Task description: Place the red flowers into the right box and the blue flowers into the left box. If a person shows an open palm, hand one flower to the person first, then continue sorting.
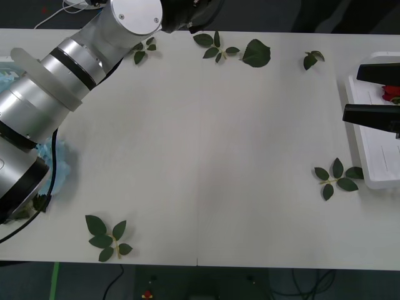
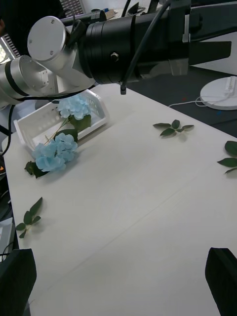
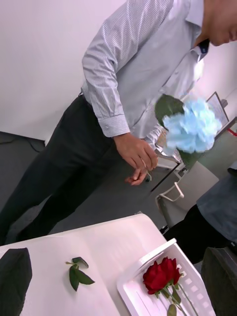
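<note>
Both end effectors are seen with their black fingers spread wide and nothing held between them. The right end effector (image 1: 375, 94) is poised over the far part of the right box (image 1: 375, 178), which lies at the right edge of the desk (image 1: 200, 156). A patch of red (image 1: 390, 92) is visible in that box between the two fingers. The left end effector (image 3: 118, 276) is stretched out past the far edge of the desk, its arm crossing the front view from the lower left to the top.

From the left wrist view, a person's hand (image 3: 139, 157) is seen beyond the desk, closed on the stem of a blue flower (image 3: 192, 127) that is held upright in the air, well apart from the end effector. Below it, the red flowers (image 3: 162, 274) are laid in the right box, heads together near its slotted end and stems running along its length.

From the right wrist view, the left box (image 2: 34, 126) is seen at the far left of the desk, partly under the left arm. One blue flower head (image 2: 74, 106) rests inside it against the rim; a second head (image 2: 53, 150) lies just outside the box on the desk, with its stem reaching back into the box.

Loose leaf sprigs (image 1: 107, 237) are scattered over the desk, near the front edge, beside the right box and along the far edge.
</note>
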